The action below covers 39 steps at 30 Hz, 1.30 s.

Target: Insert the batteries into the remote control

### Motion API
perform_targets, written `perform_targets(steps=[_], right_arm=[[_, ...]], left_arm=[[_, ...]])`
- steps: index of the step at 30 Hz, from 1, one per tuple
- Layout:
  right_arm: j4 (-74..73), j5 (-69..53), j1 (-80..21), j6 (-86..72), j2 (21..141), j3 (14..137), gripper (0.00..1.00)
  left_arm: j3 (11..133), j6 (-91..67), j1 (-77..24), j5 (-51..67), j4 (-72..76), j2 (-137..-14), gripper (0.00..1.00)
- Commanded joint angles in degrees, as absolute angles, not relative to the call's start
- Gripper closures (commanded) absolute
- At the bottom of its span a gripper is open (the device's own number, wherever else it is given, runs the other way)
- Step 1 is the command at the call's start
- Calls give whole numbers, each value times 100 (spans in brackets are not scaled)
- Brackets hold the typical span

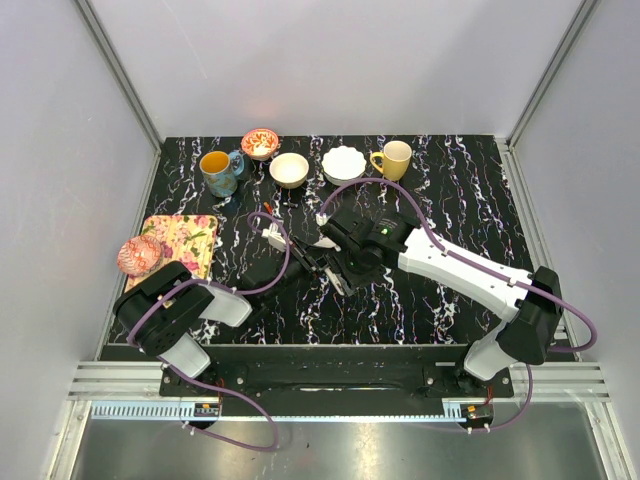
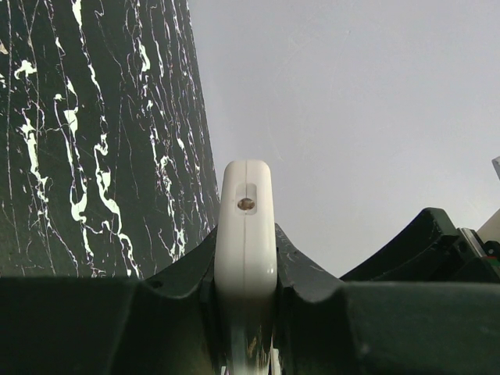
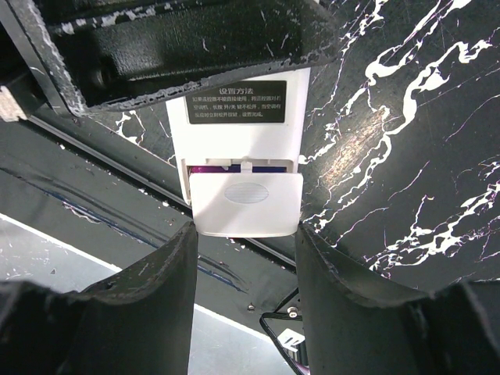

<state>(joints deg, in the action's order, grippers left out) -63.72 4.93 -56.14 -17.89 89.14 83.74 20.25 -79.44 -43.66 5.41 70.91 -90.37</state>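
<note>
- The remote control point(image 3: 242, 141) was held white back up over the near centre of the marble table point(image 1: 450, 200), clamped edge-on in the left gripper point(image 2: 246, 273).
- The battery cover point(image 3: 246, 199) sat partly slid on. A purple battery point(image 3: 211, 167) showed in the gap, so loading appeared done.
- The right gripper point(image 3: 246, 232) stood parted, flanking the cover; contact was unclear.
- Outstanding: closing the cover fully.

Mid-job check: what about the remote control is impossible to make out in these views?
- Battery bay, right wrist view: white ribbed sliding cover hides all but a purple-blue sliver.
- Small flat white-backed remote control, left wrist view: only its end shows; face unseen.
- Black printed label, right wrist view: text below the heading too small to read.
</note>
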Motion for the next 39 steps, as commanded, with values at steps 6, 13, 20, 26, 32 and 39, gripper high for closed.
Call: perform_targets(steps=[6, 13, 20, 26, 32, 39], right_arm=[[-6267, 475, -5643, -1784, 8877, 8367, 100], [-6267, 510, -5643, -1811, 8833, 8279, 100], [-6249, 387, -5643, -1863, 8745, 8270, 100], [-6258, 246, -5643, -1872, 8728, 8297, 100], [-6258, 237, -5643, -1890, 8727, 8279, 100], [-6310, 255, -5643, -1872, 8701, 8244, 100]], left_arm=[[2303, -8033, -4509, 492, 9536, -8772, 100], [2285, -8024, -4535, 448, 9536, -8728, 100], [2259, -8007, -4544, 413, 9536, -8754, 100], [2276, -7998, -4544, 396, 9536, -8763, 100], [2285, -8016, -4553, 378, 9536, -8798, 100], [2276, -8007, -4553, 387, 9536, -8798, 100]])
